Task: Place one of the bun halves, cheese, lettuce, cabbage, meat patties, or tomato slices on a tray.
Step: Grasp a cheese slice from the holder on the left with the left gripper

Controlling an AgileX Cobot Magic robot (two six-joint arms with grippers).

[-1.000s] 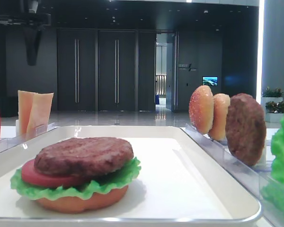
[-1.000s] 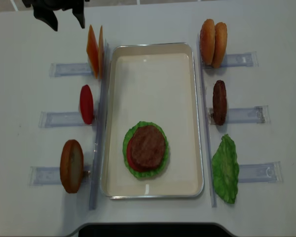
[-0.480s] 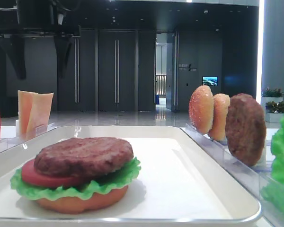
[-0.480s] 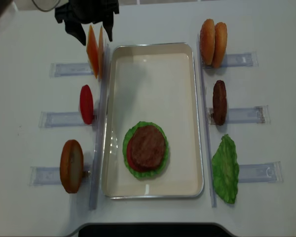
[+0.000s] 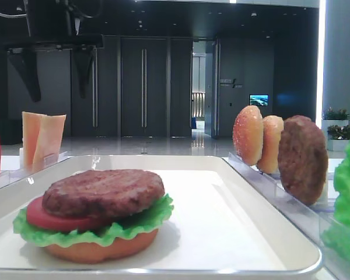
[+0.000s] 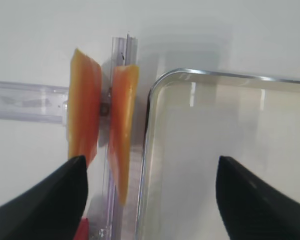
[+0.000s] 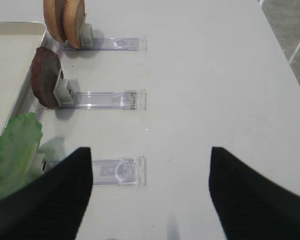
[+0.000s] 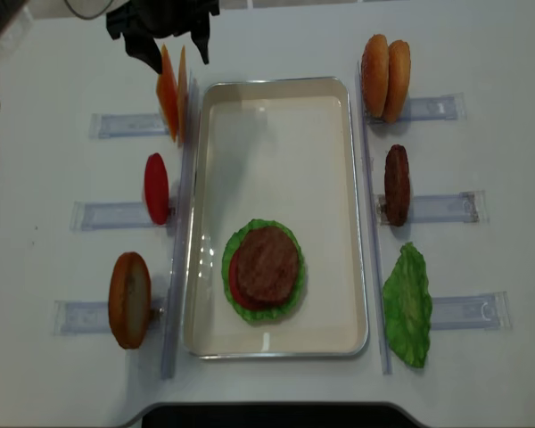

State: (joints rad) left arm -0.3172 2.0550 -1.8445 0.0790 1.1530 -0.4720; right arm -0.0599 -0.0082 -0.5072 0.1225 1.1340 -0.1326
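A white table holds a large white tray (image 8: 276, 339) in the middle, flanked by clear plastic racks (image 8: 120, 125) that stand the burger ingredients on edge, probably so that a gripper can close on each from above. On the tray, near its front end, a partly built burger lies flat: a bun half at the bottom, then lettuce (image 8: 236, 242), a tomato slice (image 5: 38, 219) and a meat patty (image 8: 267, 264) on top. Two cheese slices (image 8: 171, 87) stand upright in the rack just beside the tray's far left corner, leaning apart from each other like a V. The left gripper (image 8: 168, 34) hovers directly above them with its fingers spread wide and nothing between them, apparently lined up to come down on a slice, since cheese seems the likely next layer over the patty. The right gripper (image 7: 147, 192) waits over bare table on the right side, fingers also open and empty, near a spare lettuce leaf (image 7: 15, 150), an upright meat patty (image 7: 44, 77) and two upright bun halves (image 7: 65, 17). A spare tomato slice (image 8: 156, 187) and another bun half (image 8: 129, 299) stand in the left racks.
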